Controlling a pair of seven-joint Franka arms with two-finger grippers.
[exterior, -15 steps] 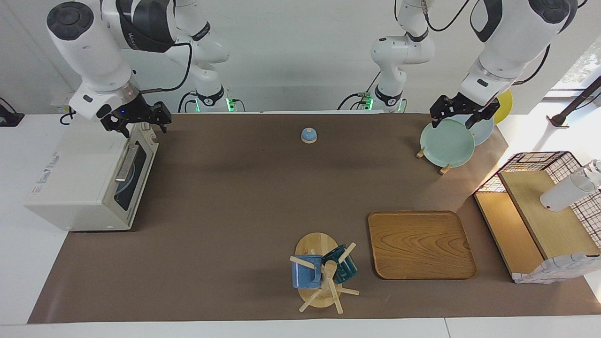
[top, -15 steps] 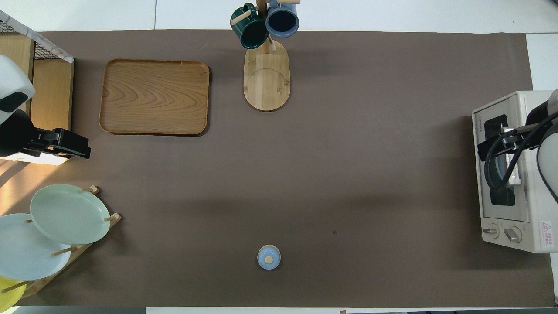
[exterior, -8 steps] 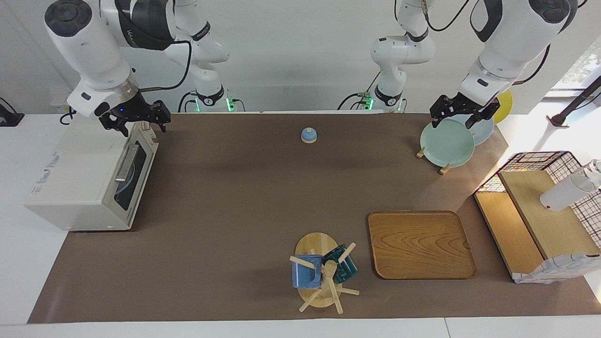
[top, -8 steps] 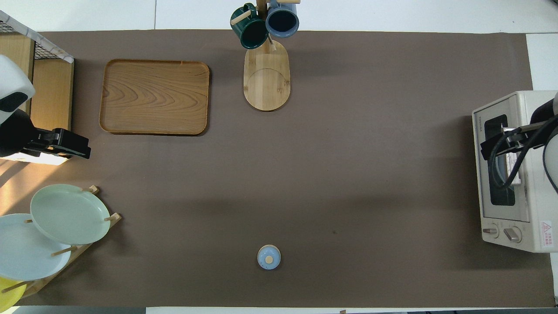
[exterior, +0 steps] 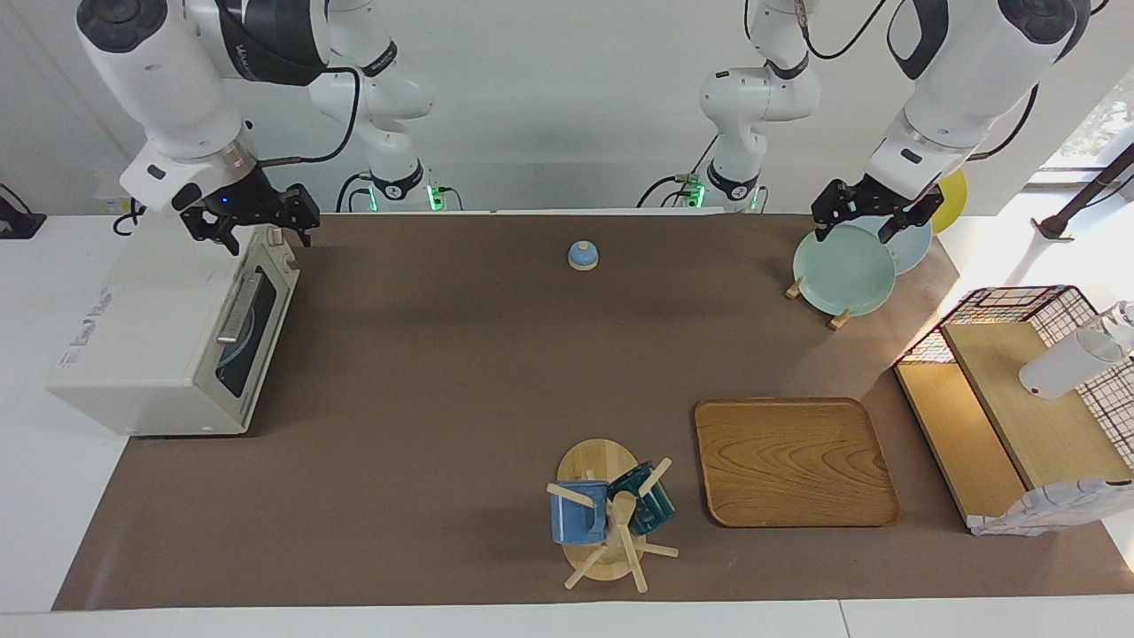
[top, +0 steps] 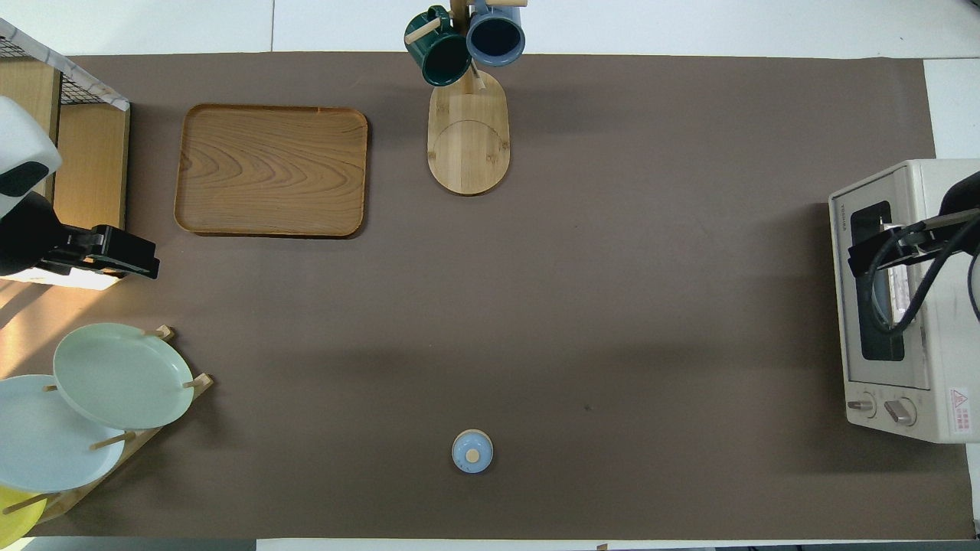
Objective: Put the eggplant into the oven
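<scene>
The right tool [exterior: 251, 232] hangs over the oven's [exterior: 168, 337] top edge nearest the robots, open and empty. The left tool [exterior: 873, 216] waits over the plates [exterior: 843, 270], open too. The oven door looks shut. No eggplant shows anywhere; maybe it lies inside.

Lighting: bright, even, overhead | Sunlight: warm glare on wooden shelf [exterior: 992, 416] and table edge at left arm's end | Shadows: soft, diffuse on brown mat [exterior: 443, 381] | Focus: sharp in both views
</scene>
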